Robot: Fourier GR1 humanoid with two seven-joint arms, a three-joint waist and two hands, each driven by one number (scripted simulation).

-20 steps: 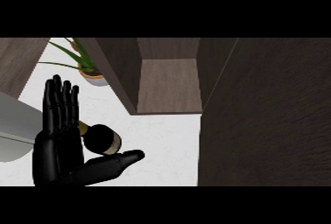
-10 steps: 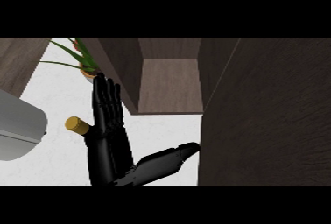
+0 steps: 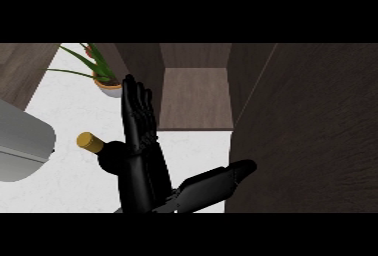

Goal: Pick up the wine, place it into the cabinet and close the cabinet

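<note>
Left hand (image 3: 144,150) fingers straight, thumb spread, beside dark wine bottle (image 3: 111,152), gold-capped neck pointing upper left

The wine bottle (image 3: 103,150) is dark, almost black, with a gold-capped neck. It stands upright, the capped end pointing toward the upper left; only the neck and shoulder show, the rest of the body being hidden. The cabinet (image 3: 194,100) is of dark brown wood and stands open, its bare inner floor showing just to the upper right of the bottle. Its open door (image 3: 310,130) fills the view's right side.
</note>
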